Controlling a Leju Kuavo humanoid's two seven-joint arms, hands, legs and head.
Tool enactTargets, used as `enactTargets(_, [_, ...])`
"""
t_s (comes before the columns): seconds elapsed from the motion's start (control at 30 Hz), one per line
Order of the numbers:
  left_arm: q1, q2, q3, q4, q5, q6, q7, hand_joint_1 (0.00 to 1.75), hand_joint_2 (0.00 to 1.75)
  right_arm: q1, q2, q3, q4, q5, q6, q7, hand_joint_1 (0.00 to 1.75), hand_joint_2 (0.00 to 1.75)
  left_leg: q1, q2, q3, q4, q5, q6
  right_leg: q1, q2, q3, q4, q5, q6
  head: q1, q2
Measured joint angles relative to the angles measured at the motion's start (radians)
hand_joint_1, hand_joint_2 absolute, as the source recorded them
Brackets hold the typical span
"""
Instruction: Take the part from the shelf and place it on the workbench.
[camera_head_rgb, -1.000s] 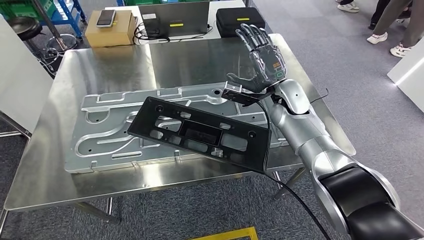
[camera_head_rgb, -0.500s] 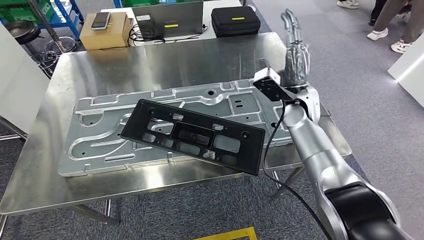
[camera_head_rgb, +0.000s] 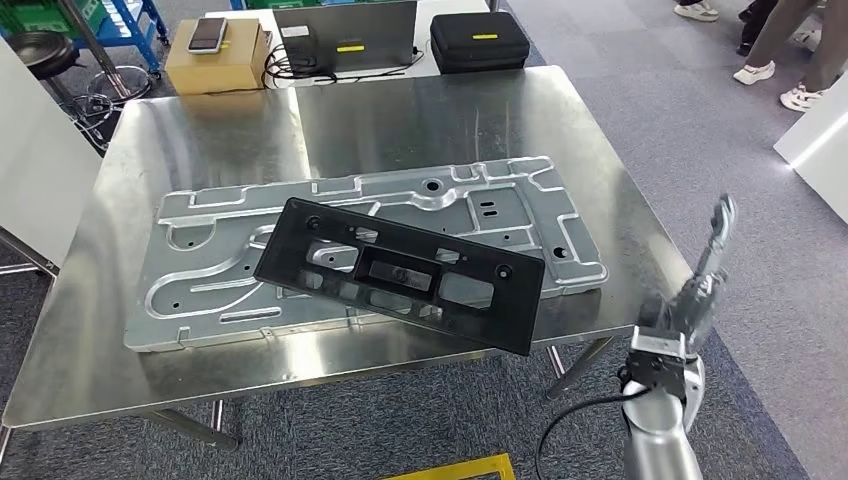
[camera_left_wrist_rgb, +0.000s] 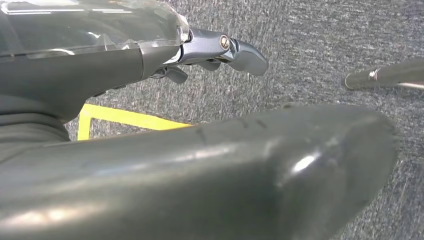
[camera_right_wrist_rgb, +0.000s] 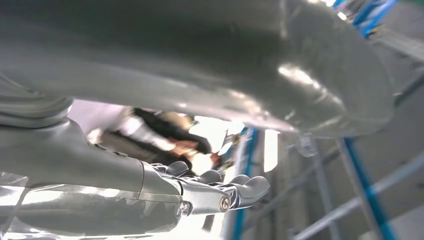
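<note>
The black part (camera_head_rgb: 400, 272) lies delivered across a metal panel (camera_head_rgb: 200, 260) on the workbench (camera_head_rgb: 450, 110); the right hand (camera_head_rgb: 700, 290), fingers extended, empty, hangs off its near-right corner

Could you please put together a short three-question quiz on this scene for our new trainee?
1. True or false: the black part lies on top of the silver stamped panel.
2. Which corner of the black part overhangs the workbench edge? A) the near right corner B) the far left corner C) none
3. Fill in: the right hand holds ____.

Key: 1 true; 2 A; 3 nothing, as its fingers are apart, off the workbench's right side.
</note>
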Motion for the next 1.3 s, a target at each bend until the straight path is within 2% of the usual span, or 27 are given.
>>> enactTargets(0.03, [0.001, -0.001, 0.0, 0.0, 0.0, 0.0, 0.0, 0.0, 0.0, 0.035, 0.008, -0.026, -0.015, -0.007, 0.003, -0.003, 0.0, 0.0, -0.001, 0.0, 0.0, 0.0, 0.0, -0.005, 0.003, 0.0, 0.013, -0.027, 0.009, -0.005, 0.0, 0.0])
enactTargets(0.13, [0.005, -0.005, 0.002, 0.0, 0.001, -0.001, -0.001, 0.0, 0.0, 0.11, 0.024, -0.083, -0.047, -0.017, 0.008, -0.007, 0.0, 0.0, -0.003, 0.003, 0.0, 0.0, 0.002, -0.023, 0.002, 0.006, 0.008, -0.036, 0.023, -0.021, 0.0, 0.0])
enactTargets(0.17, [0.006, -0.005, 0.003, 0.0, 0.0, -0.001, -0.002, 0.0, 0.0, 0.125, 0.025, -0.093, -0.053, -0.018, 0.009, -0.007, 0.0, 0.0, -0.003, 0.004, -0.005, 0.01, -0.012, -0.028, -0.001, 0.006, 0.005, -0.039, 0.03, -0.029, 0.0, 0.0])
enactTargets(0.23, [0.005, -0.005, 0.004, 0.0, 0.0, -0.002, -0.003, 0.0, 0.0, 0.15, 0.025, -0.113, -0.059, -0.018, 0.01, -0.006, 0.0, 0.0, -0.002, 0.005, -0.029, 0.087, -0.084, -0.035, -0.005, 0.006, -0.005, -0.045, 0.044, -0.04, 0.0, 0.0])
enactTargets(0.3, [0.007, -0.006, 0.004, 0.0, -0.003, -0.003, -0.007, 0.0, 0.0, 0.181, 0.025, -0.143, -0.057, -0.018, 0.017, -0.003, 0.0, 0.0, -0.001, 0.004, -0.063, 0.214, -0.173, -0.04, -0.003, 0.005, -0.023, -0.044, 0.057, -0.044, 0.0, 0.0])
enactTargets(0.33, [0.008, -0.007, 0.004, 0.0, -0.005, -0.004, -0.009, 0.0, 0.0, 0.199, 0.025, -0.163, -0.053, -0.017, 0.023, -0.003, 0.0, 0.0, -0.001, 0.004, -0.066, 0.256, -0.198, -0.041, -0.001, 0.005, -0.033, -0.043, 0.064, -0.044, 0.0, 0.0])
enactTargets(0.37, [0.011, -0.008, 0.004, 0.0, -0.007, -0.005, -0.011, 0.0, 0.0, 0.215, 0.025, -0.184, -0.048, -0.016, 0.03, -0.004, 0.0, 0.0, -0.001, 0.004, -0.051, 0.262, -0.203, -0.041, 0.0, 0.004, -0.043, -0.042, 0.071, -0.043, 0.0, 0.0])
enactTargets(0.4, [0.012, -0.009, 0.004, 0.0, -0.009, -0.006, -0.013, 0.0, 0.0, 0.23, 0.025, -0.205, -0.043, -0.015, 0.038, -0.005, 0.0, 0.0, -0.002, 0.004, -0.016, 0.226, -0.191, -0.04, 0.0, 0.005, -0.054, -0.04, 0.078, -0.041, 0.0, 0.0])
enactTargets(0.47, [0.012, -0.009, 0.004, 0.0, -0.012, -0.008, -0.017, 0.0, 0.0, 0.25, 0.025, -0.242, -0.029, -0.011, 0.058, -0.006, 0.0, 0.0, -0.003, 0.002, 0.091, 0.075, -0.152, -0.031, 0.0, 0.007, -0.072, -0.033, 0.093, -0.035, 0.0, 0.0])
enactTargets(0.5, [0.011, -0.009, 0.004, 0.0, -0.012, -0.009, -0.018, 0.0, 0.0, 0.255, 0.025, -0.262, -0.015, -0.004, 0.075, -0.006, 0.0, 0.0, -0.006, 0.001, 0.131, 0.012, -0.136, -0.025, 0.001, 0.008, -0.076, -0.03, 0.099, -0.031, 0.0, 0.0])
enactTargets(0.53, [0.009, -0.01, 0.004, 0.0, -0.013, -0.01, -0.02, 0.0, 0.0, 0.256, 0.026, -0.284, 0.003, 0.004, 0.094, -0.006, 0.0, 0.0, -0.009, -0.001, 0.154, -0.028, -0.128, -0.019, 0.002, 0.008, -0.078, -0.029, 0.105, -0.025, 0.0, 0.0])
enactTargets(0.63, [0.008, -0.011, 0.004, -0.001, -0.015, -0.011, -0.021, 0.0, 0.0, 0.257, 0.038, -0.353, 0.065, 0.023, 0.136, -0.006, 0.0, 0.0, -0.015, 0.001, 0.151, -0.038, -0.105, 0.0, -0.002, 0.008, -0.078, -0.035, 0.125, -0.004, 0.0, 0.0])
enactTargets(0.67, [0.008, -0.011, 0.004, -0.001, -0.015, -0.011, -0.02, 0.0, 0.0, 0.258, 0.048, -0.374, 0.08, 0.027, 0.141, -0.006, 0.0, 0.0, -0.014, 0.004, 0.143, -0.04, -0.093, 0.006, -0.005, 0.009, -0.083, -0.031, 0.115, 0.001, 0.0, 0.0])
enactTargets(0.7, [0.009, -0.011, 0.004, -0.001, -0.015, -0.011, -0.02, 0.0, 0.0, 0.257, 0.059, -0.394, 0.097, 0.033, 0.147, -0.006, 0.0, 0.0, -0.012, 0.007, 0.132, -0.042, -0.08, 0.012, -0.006, 0.009, -0.092, -0.01, 0.085, 0.006, 0.0, 0.0])
enactTargets(0.73, [0.009, -0.012, 0.004, -0.001, -0.016, -0.011, -0.019, 0.0, 0.0, 0.253, 0.072, -0.413, 0.116, 0.041, 0.154, -0.005, 0.0, 0.0, -0.01, 0.011, 0.119, -0.043, -0.067, 0.017, -0.009, 0.009, -0.106, 0.03, 0.035, 0.011, 0.0, 0.0])
enactTargets(0.8, [0.008, -0.012, 0.004, -0.001, -0.018, -0.011, -0.017, 0.0, 0.0, 0.24, 0.1, -0.453, 0.172, 0.063, 0.175, -0.002, 0.0, 0.0, -0.009, 0.016, 0.093, -0.042, -0.047, 0.02, -0.012, 0.008, -0.132, 0.154, -0.073, 0.021, 0.0, 0.0])
enactTargets(0.83, [0.008, -0.012, 0.004, -0.001, -0.019, -0.01, -0.015, 0.0, 0.0, 0.231, 0.115, -0.475, 0.208, 0.071, 0.186, -0.002, 0.0, 0.0, -0.009, 0.017, 0.079, -0.04, -0.038, 0.018, -0.014, 0.008, -0.136, 0.211, -0.098, 0.025, 0.0, 0.0])
enactTargets(0.87, [0.008, -0.012, 0.004, -0.001, -0.02, -0.01, -0.014, 0.0, 0.0, 0.221, 0.132, -0.5, 0.248, 0.076, 0.2, -0.003, 0.0, 0.0, -0.009, 0.018, 0.066, -0.036, -0.029, 0.016, -0.015, 0.008, -0.129, 0.243, -0.098, 0.028, 0.0, 0.0])
enactTargets(0.9, [0.008, -0.012, 0.004, -0.001, -0.021, -0.009, -0.012, 0.0, 0.0, 0.209, 0.148, -0.528, 0.297, 0.078, 0.216, -0.003, 0.0, 0.0, -0.008, 0.018, 0.052, -0.032, -0.022, 0.013, -0.016, 0.008, -0.106, 0.242, -0.079, 0.03, 0.0, 0.0])
enactTargets(0.93, [0.008, -0.013, 0.004, -0.001, -0.022, -0.007, -0.011, 0.0, 0.0, 0.195, 0.163, -0.557, 0.35, 0.078, 0.231, -0.004, 0.0, 0.0, -0.007, 0.019, 0.039, -0.027, -0.015, 0.01, -0.017, 0.007, -0.065, 0.203, -0.051, 0.03, 0.0, 0.0])
enactTargets(1.0, [0.008, -0.013, 0.004, -0.001, -0.023, -0.005, -0.01, 0.0, 0.0, 0.162, 0.188, -0.616, 0.476, 0.076, 0.253, -0.004, 0.0, 0.0, -0.006, 0.019, 0.02, -0.016, -0.006, 0.001, -0.016, 0.007, 0.042, 0.058, -0.032, 0.022, 0.0, 0.0])
enactTargets(1.07, [0.007, -0.014, 0.004, -0.001, -0.023, -0.004, -0.009, 0.0, 0.0, 0.132, 0.204, -0.665, 0.611, 0.076, 0.255, -0.005, 0.0, 0.0, -0.007, 0.019, 0.013, -0.012, 0.005, -0.011, -0.009, 0.007, 0.103, -0.041, -0.046, 0.007, 0.0, 0.0])
enactTargets(1.13, [0.007, -0.014, 0.004, -0.001, -0.023, -0.002, -0.009, 0.0, 0.0, 0.116, 0.213, -0.702, 0.728, 0.076, 0.251, -0.005, 0.0, 0.0, -0.005, 0.017, 0.009, -0.014, 0.017, -0.025, -0.005, 0.007, 0.102, -0.053, -0.041, -0.01, 0.0, 0.0])
enactTargets(1.17, [0.008, -0.014, 0.004, -0.001, -0.023, -0.001, -0.009, 0.0, 0.0, 0.11, 0.217, -0.715, 0.773, 0.076, 0.248, -0.005, 0.0, 0.0, -0.004, 0.016, 0.004, -0.01, 0.013, -0.032, -0.005, 0.004, 0.096, -0.056, -0.034, -0.019, 0.0, 0.0])
enactTargets(1.2, [0.01, -0.014, 0.004, -0.001, -0.024, -0.001, -0.008, 0.0, 0.0, 0.104, 0.219, -0.725, 0.815, 0.08, 0.241, -0.005, 0.0, 0.0, -0.003, 0.014, -0.004, 0.005, -0.007, -0.037, -0.007, 0.001, 0.087, -0.057, -0.024, -0.03, 0.0, 0.0])
enactTargets(1.23, [0.011, -0.013, 0.004, -0.001, -0.024, 0.0, -0.008, 0.0, 0.0, 0.096, 0.22, -0.734, 0.858, 0.088, 0.231, 0.0, 0.0, 0.0, -0.002, 0.013, -0.018, 0.037, -0.044, -0.04, -0.007, -0.003, 0.076, -0.059, -0.012, -0.039, 0.0, 0.0])
enactTargets(1.3, [0.011, -0.013, 0.005, -0.001, -0.027, 0.001, -0.009, 0.0, 0.0, 0.082, 0.213, -0.749, 0.951, 0.122, 0.199, 0.027, 0.0, 0.0, 0.001, 0.013, -0.052, 0.153, -0.144, -0.044, -0.003, -0.012, 0.049, -0.059, 0.008, -0.05, 0.0, 0.0])
